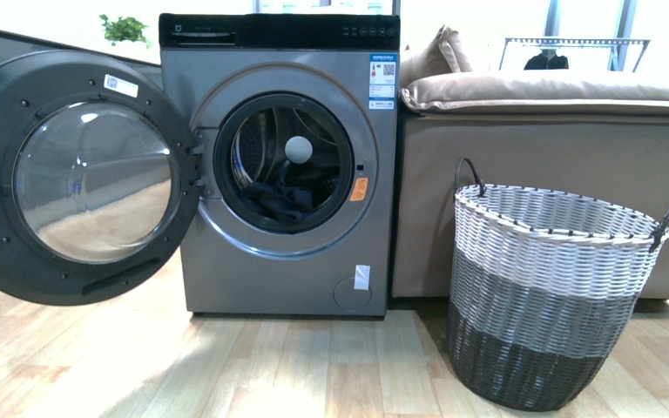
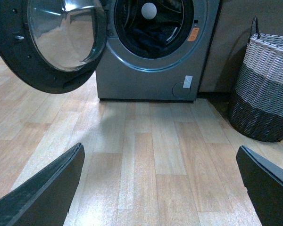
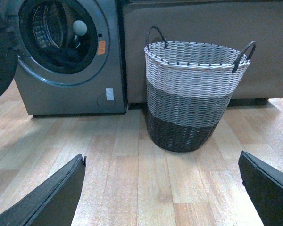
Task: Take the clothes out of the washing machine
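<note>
a soft dark navy garment [image 1: 280, 202] lies bunched low in the perforated steel drum [image 1: 253, 148], just inside the round mouth of the grey metallic front-loading washing machine [image 1: 279, 270]; a pale grey ball [image 1: 298, 149] shows in the mouth above it; the machine's round dark door [image 1: 83, 178] with a glass bowl is swung wide open to the left; right of the machine sits a beige cushioned sofa [image 1: 557, 131], and before it a woven basket [image 1: 540, 287] banded white, grey and dark stands upright on the pale wooden plank floor [image 1: 253, 374]; the left fingers [image 2: 47, 193] are spread wide apart, holding nothing, over the floor well short of the machine; the right fingers [image 3: 47, 195] are likewise apart and empty, facing the basket
</note>
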`<act>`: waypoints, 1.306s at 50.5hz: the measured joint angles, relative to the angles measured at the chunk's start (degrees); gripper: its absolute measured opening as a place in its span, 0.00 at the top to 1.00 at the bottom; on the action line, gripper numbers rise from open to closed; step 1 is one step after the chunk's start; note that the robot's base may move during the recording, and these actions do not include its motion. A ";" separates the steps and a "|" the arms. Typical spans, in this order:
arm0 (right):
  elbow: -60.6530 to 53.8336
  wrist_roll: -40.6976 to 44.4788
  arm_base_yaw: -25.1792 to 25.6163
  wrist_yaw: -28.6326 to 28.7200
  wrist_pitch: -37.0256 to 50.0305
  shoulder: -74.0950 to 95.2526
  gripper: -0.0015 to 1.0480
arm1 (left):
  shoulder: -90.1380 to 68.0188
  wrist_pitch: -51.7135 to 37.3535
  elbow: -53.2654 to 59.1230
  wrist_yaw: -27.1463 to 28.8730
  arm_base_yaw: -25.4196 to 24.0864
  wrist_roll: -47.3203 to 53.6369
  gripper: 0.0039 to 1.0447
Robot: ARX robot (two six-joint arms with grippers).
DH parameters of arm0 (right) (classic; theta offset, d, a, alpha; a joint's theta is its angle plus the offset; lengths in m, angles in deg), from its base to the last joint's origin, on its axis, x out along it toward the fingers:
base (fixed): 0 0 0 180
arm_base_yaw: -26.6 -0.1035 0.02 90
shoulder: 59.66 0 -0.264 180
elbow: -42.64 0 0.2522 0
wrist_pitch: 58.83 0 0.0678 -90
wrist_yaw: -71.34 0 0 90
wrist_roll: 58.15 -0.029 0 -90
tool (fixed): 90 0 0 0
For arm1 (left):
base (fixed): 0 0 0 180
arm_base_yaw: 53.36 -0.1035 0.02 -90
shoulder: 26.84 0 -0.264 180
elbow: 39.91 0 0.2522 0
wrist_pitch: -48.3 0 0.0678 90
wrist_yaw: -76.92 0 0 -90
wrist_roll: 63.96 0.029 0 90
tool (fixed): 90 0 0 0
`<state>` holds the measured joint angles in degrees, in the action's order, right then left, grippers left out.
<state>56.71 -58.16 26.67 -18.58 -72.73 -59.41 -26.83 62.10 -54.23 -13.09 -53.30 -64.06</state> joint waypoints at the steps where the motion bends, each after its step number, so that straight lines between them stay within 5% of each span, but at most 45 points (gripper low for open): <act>1: 0.00 0.02 0.00 -0.02 -0.02 0.00 0.07 | 0.00 0.00 0.00 0.00 0.00 -0.02 0.06; 66: 0.00 0.00 -0.04 -0.07 -0.09 0.02 0.07 | 0.00 0.04 0.00 -0.07 0.00 0.00 0.06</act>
<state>56.71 -58.16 26.63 -18.65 -72.82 -59.39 -26.83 62.14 -54.23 -13.15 -53.30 -64.06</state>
